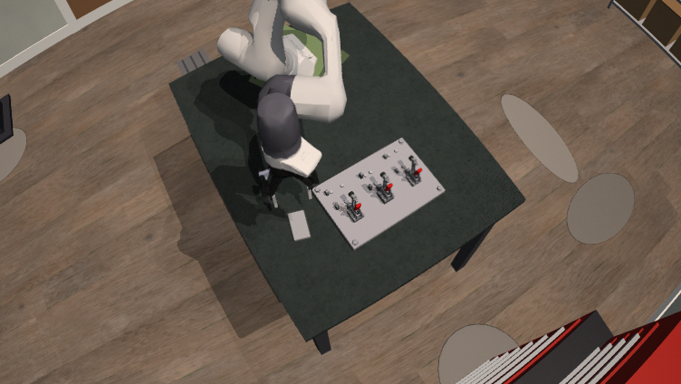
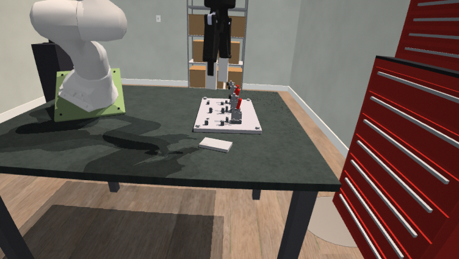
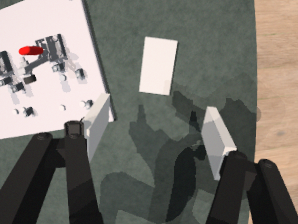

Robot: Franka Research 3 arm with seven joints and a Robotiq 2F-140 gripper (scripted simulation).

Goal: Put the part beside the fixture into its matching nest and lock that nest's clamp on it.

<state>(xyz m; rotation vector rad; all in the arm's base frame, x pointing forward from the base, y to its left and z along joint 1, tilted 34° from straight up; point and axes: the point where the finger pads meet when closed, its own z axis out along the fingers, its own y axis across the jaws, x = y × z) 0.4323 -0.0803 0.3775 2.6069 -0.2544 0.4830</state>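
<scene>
The part (image 1: 299,225) (image 2: 215,145) (image 3: 158,66) is a thin white plate, nearly twice as long as wide. It lies flat on the table beside the fixture (image 1: 388,212) (image 2: 249,123) (image 3: 50,15). The fixture carries three nests with small dark blocks and pale pads, all without a part. The near clamp (image 1: 353,212) (image 2: 236,115) (image 3: 51,49), middle clamp (image 1: 384,191) and far clamp (image 1: 414,176) have red handles; their bars look raised. My gripper (image 1: 292,196) (image 2: 216,80) (image 3: 157,114) is open and empty, well above the table, to the arm-base side of the part.
The fixture's corner screws (image 1: 354,243) (image 2: 257,127) stand slightly proud. The near edge of the fixture lies close beside the part. The table (image 1: 324,291) (image 2: 273,160) (image 3: 225,30) has an edge on the part's other side. A red cabinet (image 2: 401,128) stands beyond the table.
</scene>
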